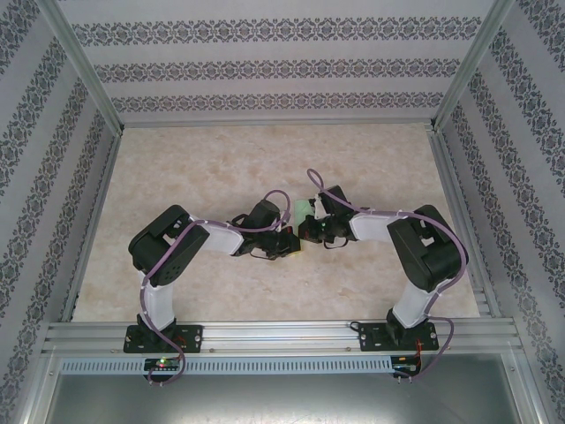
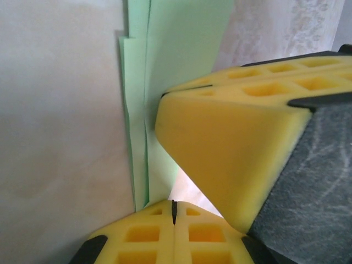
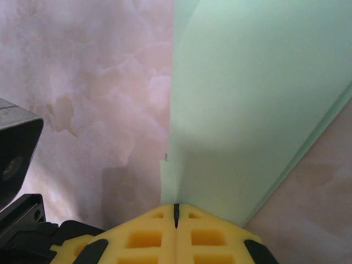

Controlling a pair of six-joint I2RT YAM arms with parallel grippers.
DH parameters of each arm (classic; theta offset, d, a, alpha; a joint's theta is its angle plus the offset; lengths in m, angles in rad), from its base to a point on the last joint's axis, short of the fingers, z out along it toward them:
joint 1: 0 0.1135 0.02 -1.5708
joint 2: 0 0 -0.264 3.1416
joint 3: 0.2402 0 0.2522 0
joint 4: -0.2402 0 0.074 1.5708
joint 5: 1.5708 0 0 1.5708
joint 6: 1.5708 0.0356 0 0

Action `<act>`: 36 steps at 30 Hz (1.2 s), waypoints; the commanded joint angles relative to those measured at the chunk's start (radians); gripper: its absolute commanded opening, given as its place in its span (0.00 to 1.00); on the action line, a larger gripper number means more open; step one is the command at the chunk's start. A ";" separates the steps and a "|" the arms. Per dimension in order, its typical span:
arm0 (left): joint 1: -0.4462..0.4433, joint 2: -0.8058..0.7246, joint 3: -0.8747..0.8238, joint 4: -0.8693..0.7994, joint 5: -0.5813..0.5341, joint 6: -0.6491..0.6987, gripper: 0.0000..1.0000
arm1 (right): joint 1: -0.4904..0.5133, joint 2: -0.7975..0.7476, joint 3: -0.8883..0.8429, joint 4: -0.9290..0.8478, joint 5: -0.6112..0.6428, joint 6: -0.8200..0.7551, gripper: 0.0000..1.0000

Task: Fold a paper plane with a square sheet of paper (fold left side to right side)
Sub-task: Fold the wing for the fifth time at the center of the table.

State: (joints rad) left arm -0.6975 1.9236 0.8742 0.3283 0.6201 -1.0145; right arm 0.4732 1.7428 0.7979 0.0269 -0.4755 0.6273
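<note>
Folded green paper (image 3: 247, 110) lies mid-table (image 1: 221, 168), well clear of every edge, its layered edges slightly staggered. The left gripper (image 2: 174, 204) and right gripper (image 3: 176, 206), both with jaws shut together, meet nose to nose on it (almost touching each other). Uneven pressing could slide the thin layers and skew the crease, or the grippers might collide.

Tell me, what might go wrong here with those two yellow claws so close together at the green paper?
The folded paper shows staggered layer edges; pressing now could set a crooked crease.
The shut left gripper and right gripper sit very close, so they could bump each other or drag the thin paper.
</note>
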 commanded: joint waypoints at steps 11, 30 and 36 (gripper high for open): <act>0.000 0.049 -0.034 -0.125 -0.057 0.008 0.02 | -0.060 0.073 0.063 0.013 0.016 -0.076 0.00; -0.002 0.049 -0.034 -0.135 -0.052 0.014 0.02 | -0.147 0.160 0.181 0.002 -0.005 -0.124 0.00; -0.002 0.045 -0.035 -0.129 -0.049 0.019 0.02 | -0.176 0.178 0.230 -0.022 0.011 -0.134 0.00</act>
State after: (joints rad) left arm -0.6983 1.9236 0.8742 0.3286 0.6136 -1.0145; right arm 0.3290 1.8946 0.9833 -0.0032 -0.5240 0.5262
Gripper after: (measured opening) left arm 0.061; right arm 0.050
